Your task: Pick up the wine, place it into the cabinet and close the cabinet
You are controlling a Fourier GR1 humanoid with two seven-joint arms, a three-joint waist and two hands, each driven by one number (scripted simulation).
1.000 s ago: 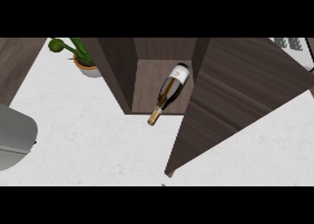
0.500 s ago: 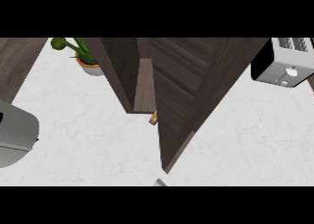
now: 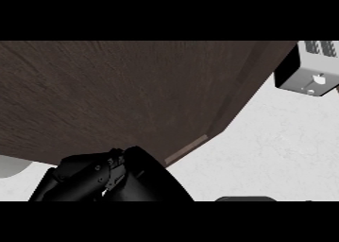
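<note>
The cabinet door (image 3: 123, 94) is now filling the view, probably nearly closed; below it, the left hand (image 3: 88, 177) is curling emptily.

We see dark wood cabinet door (image 3: 123, 94) filling upper left and centre of frame, grain running across it, lower corner near centre. Black hand (image 3: 95, 177) at lower left, against door's lower edge; which hand, we cannot tell. White speckled counter (image 3: 283, 146) at right. Toaster (image 3: 312, 68), black and silver, at upper right. Small dark shape (image 3: 245, 198) at bottom edge, unclear.
</note>
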